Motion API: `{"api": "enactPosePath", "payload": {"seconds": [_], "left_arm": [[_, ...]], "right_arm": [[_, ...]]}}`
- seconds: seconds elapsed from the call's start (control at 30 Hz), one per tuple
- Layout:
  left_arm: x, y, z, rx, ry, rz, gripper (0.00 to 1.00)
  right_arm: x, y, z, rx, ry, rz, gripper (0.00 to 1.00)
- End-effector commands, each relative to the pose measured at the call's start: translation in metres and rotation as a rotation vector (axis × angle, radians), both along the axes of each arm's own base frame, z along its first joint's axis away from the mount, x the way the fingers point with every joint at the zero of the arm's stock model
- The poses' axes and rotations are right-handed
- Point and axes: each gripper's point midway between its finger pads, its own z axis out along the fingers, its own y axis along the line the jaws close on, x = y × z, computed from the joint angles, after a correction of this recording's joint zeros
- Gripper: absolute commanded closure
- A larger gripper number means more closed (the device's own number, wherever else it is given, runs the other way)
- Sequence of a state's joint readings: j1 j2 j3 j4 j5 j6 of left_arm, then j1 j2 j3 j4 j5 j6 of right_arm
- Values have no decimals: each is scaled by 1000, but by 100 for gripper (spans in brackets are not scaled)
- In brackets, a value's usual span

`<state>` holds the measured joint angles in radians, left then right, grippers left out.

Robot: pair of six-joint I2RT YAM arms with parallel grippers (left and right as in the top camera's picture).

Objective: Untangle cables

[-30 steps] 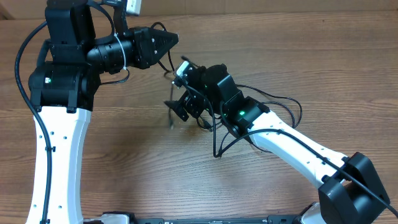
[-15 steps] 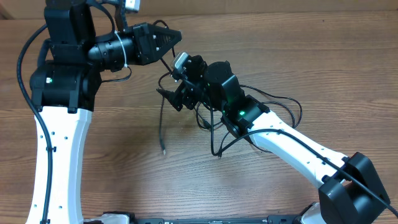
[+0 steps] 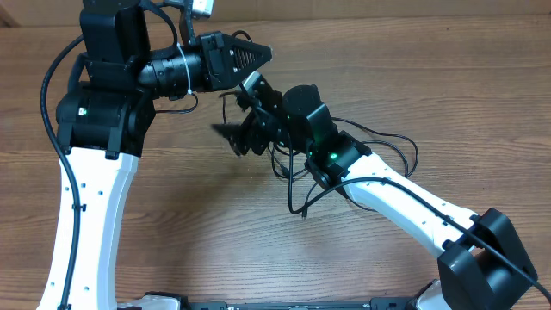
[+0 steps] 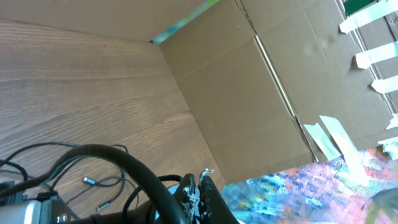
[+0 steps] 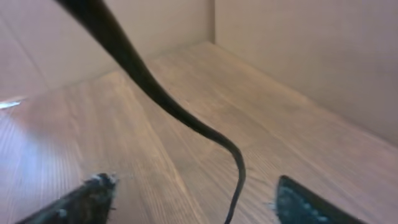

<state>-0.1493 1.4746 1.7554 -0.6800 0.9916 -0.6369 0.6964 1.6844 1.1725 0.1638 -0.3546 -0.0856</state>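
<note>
Step in hand: a separating lift is judged to be under way, with one strand raised clear of the rest.
Left gripper (image 3: 263, 53): closed fully, just beside the right gripper (image 3: 239, 110). A lifted cable (image 5: 155, 93) is judged to be pinched in it.
Right gripper: spread wide, with nothing clamped. The lifted cable is seen passing between its fingertips.
Cables (image 3: 294, 194): the remainder is looped on the table (image 3: 172, 215), near the right gripper, on its arm's side.
Next move: the right gripper is to be closed on that strand, then drawn away so the crossing is pulled out.
</note>
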Motion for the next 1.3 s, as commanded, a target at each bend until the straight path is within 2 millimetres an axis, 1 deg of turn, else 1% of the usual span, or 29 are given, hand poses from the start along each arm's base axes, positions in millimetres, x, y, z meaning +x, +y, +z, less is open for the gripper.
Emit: {"api": "enactPosePath", "payload": {"seconds": [0.0, 0.07, 0.13, 0.2, 0.23, 0.3, 0.37, 0.43, 0.6, 0.67, 0.73, 0.87, 0.93, 1.03, 1.17, 1.27], "left_arm": [[-4, 0, 13, -9, -26, 10, 96], [-4, 0, 13, -15, -12, 13, 96], [-5, 0, 13, -32, 26, 16, 96], [-5, -1, 13, -55, 80, 26, 96], [-5, 0, 13, -64, 102, 33, 96], [-2, 1, 12, -75, 138, 58, 96], [4, 5, 10, -72, 155, 107, 96], [14, 10, 6, -76, 195, 183, 96], [39, 32, -3, -127, 339, 421, 96], [46, 39, -5, -152, 380, 496, 96], [49, 43, -6, -178, 418, 539, 96], [49, 41, -6, -214, 472, 553, 96], [47, 39, -7, -226, 494, 551, 96], [43, 30, -7, -238, 524, 530, 96], [37, 18, -6, -253, 564, 500, 96], [33, 12, -5, -253, 573, 470, 96]], "right_arm": [[-9, 7, -1, 20, 29, 55, 13], [-7, 6, -1, 17, 26, 43, 13], [1, 2, -2, 6, 16, -8, 11], [11, -4, -2, -7, 0, -74, 6], [15, -7, -2, -11, -6, -98, 0], [21, -11, -3, -19, -15, -139, 0], [28, -18, -7, -42, -13, -196, 0], [33, -25, -12, -42, 25, -257, 0], [30, -27, -21, -4, 149, -291, 0], [29, -28, -25, 12, 203, -308, 0], [26, -25, -24, 24, 218, -288, 0], [27, -22, -16, 49, 195, -277, 0], [29, -20, -11, 49, 152, -266, 0], [32, -19, -4, 35, 73, -250, 0], [40, -22, -1, 25, 13, -277, 1], [41, -20, -2, 29, 10, -276, 14]]}}
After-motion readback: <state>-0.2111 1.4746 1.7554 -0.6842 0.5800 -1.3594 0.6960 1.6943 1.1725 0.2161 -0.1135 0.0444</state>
